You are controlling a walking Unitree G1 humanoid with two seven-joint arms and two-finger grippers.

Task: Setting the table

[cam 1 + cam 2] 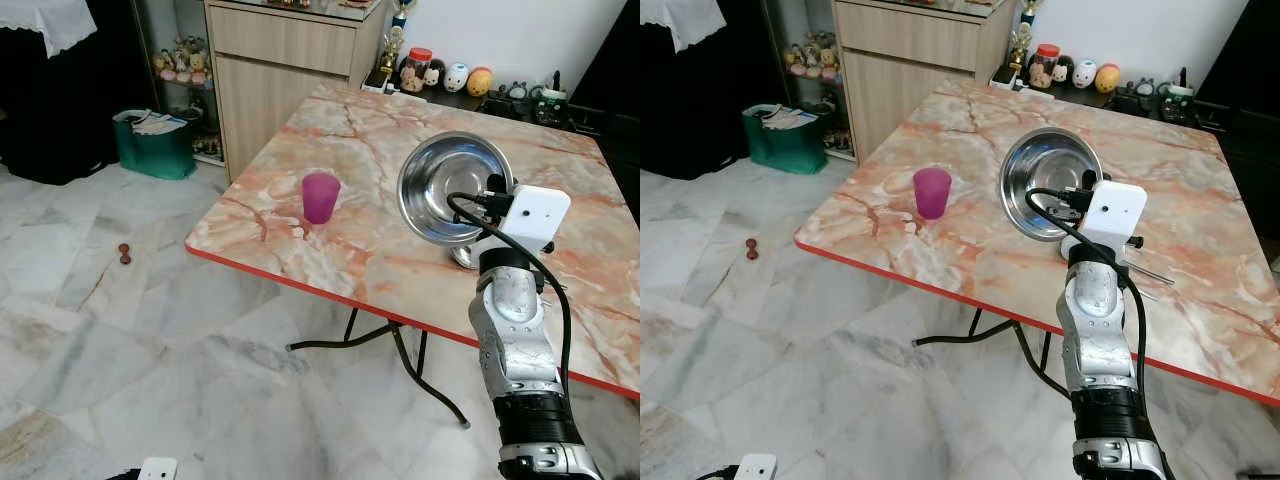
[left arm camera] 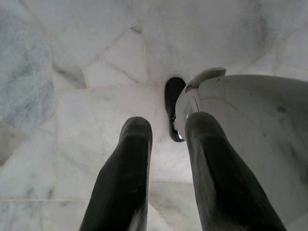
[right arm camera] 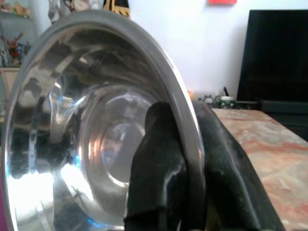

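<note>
A steel bowl (image 1: 450, 185) hangs tilted on its side over the right half of the marble-patterned table (image 1: 370, 130). My right gripper (image 3: 185, 115) is shut on the bowl's rim, one finger inside and one outside. A pink plastic cup (image 1: 320, 196) stands upright on the table to the left of the bowl, near the front edge. A metal utensil (image 1: 1145, 270) lies on the table just behind my right wrist. My left gripper (image 2: 168, 126) hangs idle over the floor, fingers slightly apart with nothing between them.
The table has a red edge (image 1: 300, 288) and black folding legs (image 1: 410, 360). Behind it stand a wooden cabinet (image 1: 285, 70), a green basket (image 1: 155, 145) and a low shelf of figurines (image 1: 455, 78). Marble floor (image 1: 120, 330) spreads to the left.
</note>
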